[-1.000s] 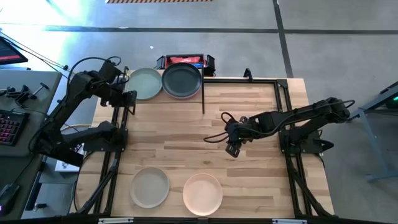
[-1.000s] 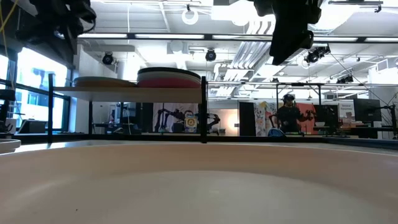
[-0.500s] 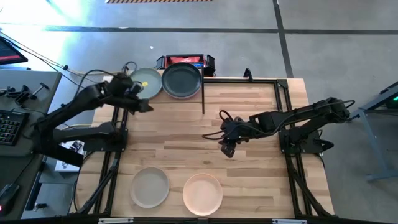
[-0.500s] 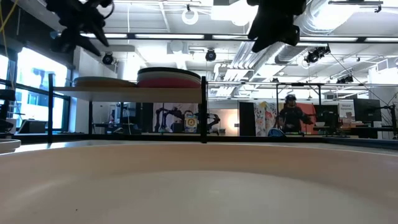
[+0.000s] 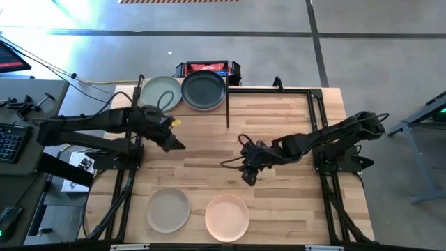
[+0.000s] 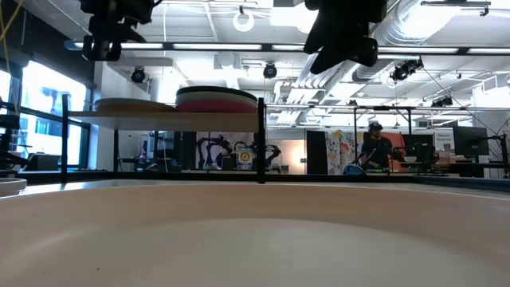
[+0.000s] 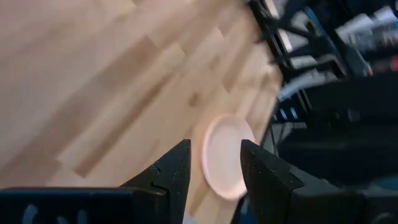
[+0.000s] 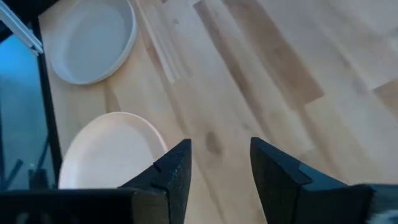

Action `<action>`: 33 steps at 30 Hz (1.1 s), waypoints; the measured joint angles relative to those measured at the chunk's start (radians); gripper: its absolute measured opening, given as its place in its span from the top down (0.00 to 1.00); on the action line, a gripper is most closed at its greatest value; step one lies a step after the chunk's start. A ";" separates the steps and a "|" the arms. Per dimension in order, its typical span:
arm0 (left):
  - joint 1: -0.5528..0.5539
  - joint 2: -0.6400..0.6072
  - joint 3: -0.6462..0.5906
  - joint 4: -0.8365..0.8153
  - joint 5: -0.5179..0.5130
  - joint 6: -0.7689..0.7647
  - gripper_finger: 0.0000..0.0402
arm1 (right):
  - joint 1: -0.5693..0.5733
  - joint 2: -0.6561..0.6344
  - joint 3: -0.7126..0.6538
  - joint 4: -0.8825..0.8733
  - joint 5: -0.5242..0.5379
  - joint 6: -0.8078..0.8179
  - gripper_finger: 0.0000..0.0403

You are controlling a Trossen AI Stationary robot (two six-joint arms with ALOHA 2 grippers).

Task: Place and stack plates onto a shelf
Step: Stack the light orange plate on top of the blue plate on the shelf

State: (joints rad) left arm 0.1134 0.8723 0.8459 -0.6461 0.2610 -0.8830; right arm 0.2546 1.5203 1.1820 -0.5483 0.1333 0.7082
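Observation:
On the shelf at the table's far left stand two stacks: a pale sage plate tops one, a dark grey plate tops the other, with magenta showing beneath it. A beige-grey plate and a peach plate lie flat near the near edge. My left gripper hovers open over bare wood between shelf and beige-grey plate. My right gripper hangs open just beyond the peach plate, toward the far-right side. Both hold nothing.
Black frame rails run along the table's left and right sides. A black post stands at the shelf's right end. A red and black box sits behind the shelf. Bare planks span the table's middle.
My left gripper has swung away from the shelf, toward the near edge and rightward over the table's middle-left. My right gripper has drifted left and toward the near edge, closing on the peach plate. The plates have stayed put.

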 joint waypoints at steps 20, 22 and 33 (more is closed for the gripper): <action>-0.454 0.224 0.000 0.075 -0.066 -0.056 0.68 | 0.142 0.199 0.000 0.126 -0.085 0.363 0.61; -0.484 0.246 0.000 0.104 -0.066 -0.058 0.68 | 0.155 0.222 0.000 0.151 -0.085 0.378 0.61; -0.608 0.356 0.001 0.208 -0.087 -0.091 0.68 | 0.217 0.330 0.000 0.189 -0.082 0.426 0.61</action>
State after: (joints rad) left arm -0.4941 1.2285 0.8464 -0.4386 0.1740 -0.9738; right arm 0.4717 1.8507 1.1820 -0.3597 0.0509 1.1343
